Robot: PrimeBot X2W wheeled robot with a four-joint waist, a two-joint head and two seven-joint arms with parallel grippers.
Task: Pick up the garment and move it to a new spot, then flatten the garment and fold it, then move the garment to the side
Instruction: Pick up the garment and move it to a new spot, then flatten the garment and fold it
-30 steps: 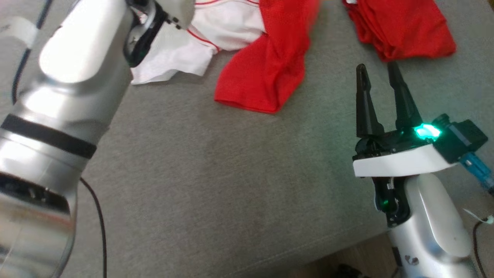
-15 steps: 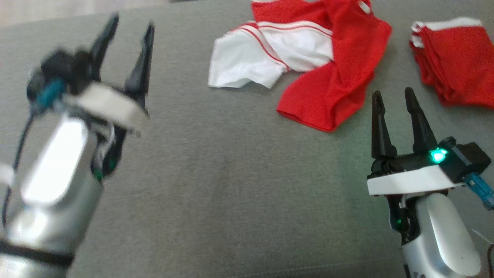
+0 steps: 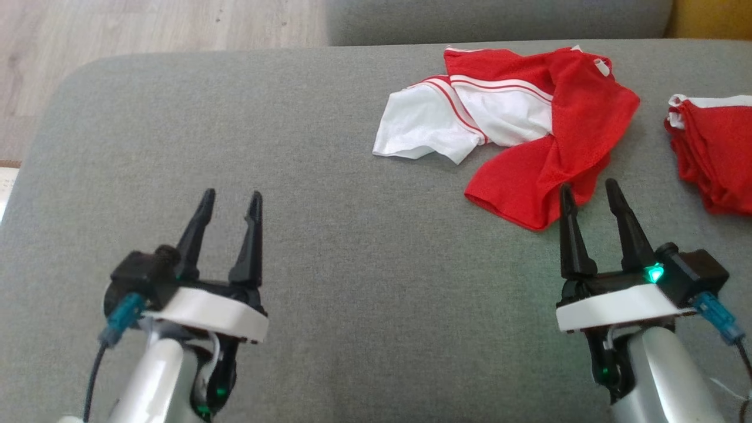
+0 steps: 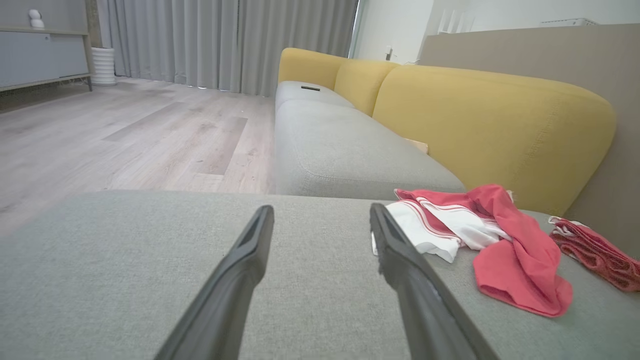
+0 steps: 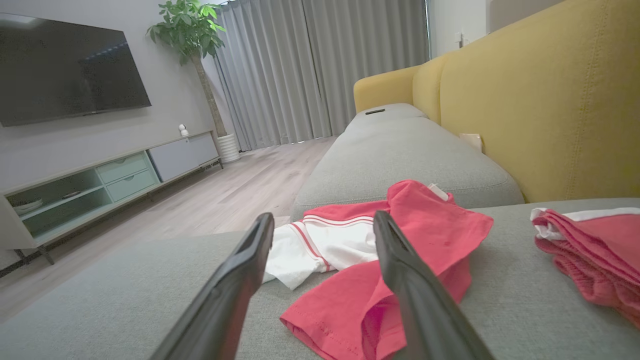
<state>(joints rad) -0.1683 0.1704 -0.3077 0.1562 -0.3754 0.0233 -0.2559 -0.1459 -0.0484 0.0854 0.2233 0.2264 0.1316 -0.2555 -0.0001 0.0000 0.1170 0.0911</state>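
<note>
The left end effector (image 3: 232,195) and right end effector (image 3: 588,185) hover released above the sofa (image 3: 352,264), seemingly poised to grab the crumpled garment (image 3: 529,135) lying far right, just beyond the right one.

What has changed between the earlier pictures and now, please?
The left gripper has drawn back from above the garment to the lower left, open and empty. The head camera has moved too. The garment lies crumpled as before; the right gripper stays open near its red hem; the folded red pile is untouched.

Part of garment (image 3: 564,117) behind right hand (image 3: 588,186)
</note>
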